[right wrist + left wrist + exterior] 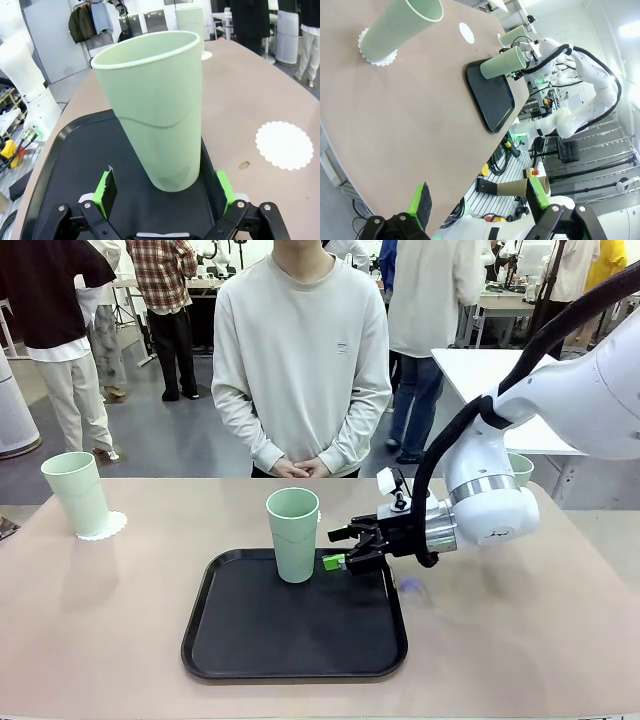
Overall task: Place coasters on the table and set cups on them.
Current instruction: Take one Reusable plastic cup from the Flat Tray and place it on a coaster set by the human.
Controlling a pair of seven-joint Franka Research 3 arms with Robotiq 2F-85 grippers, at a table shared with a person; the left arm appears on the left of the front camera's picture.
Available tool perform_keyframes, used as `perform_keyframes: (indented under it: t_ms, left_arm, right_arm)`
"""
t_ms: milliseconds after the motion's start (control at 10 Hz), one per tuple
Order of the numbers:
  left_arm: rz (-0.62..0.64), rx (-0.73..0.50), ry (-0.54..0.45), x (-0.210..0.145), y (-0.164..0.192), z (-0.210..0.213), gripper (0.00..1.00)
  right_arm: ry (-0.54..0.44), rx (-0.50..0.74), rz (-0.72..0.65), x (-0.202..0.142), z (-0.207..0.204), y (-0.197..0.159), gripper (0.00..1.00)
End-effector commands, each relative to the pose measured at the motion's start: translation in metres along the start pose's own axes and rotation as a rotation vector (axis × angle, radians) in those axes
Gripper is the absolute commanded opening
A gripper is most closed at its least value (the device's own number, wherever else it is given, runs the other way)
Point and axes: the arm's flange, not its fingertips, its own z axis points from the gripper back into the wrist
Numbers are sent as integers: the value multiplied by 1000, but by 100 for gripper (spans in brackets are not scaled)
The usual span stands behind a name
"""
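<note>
One mint-green cup stands on a lacy white coaster at the table's far left, also seen as the cup on its coaster. A second cup stands on the black tray. My right gripper is open at the base of the second cup, both green pads still short of it, not touching it. A third cup peeks out behind my right arm. A bare coaster lies beyond the tray. My left gripper is open and holds nothing, off the table's left end.
A person stands at the far edge with hands clasped, clear of the table. The tray sits at the centre front. Bare tabletop lies to the left and right of it. A white table stands at the back right.
</note>
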Motion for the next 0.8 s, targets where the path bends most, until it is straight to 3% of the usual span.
perform_keyframes:
  t_ms: [0,700]
  left_arm:
    - [-4,2,-3,-1,-2,1,100]
    - [-4,2,-3,-1,-2,1,100]
  right_arm:
    - [-45,-3,59,-2,-10,-3,100]
    - [-80,47,97,-4,-31,-12,100]
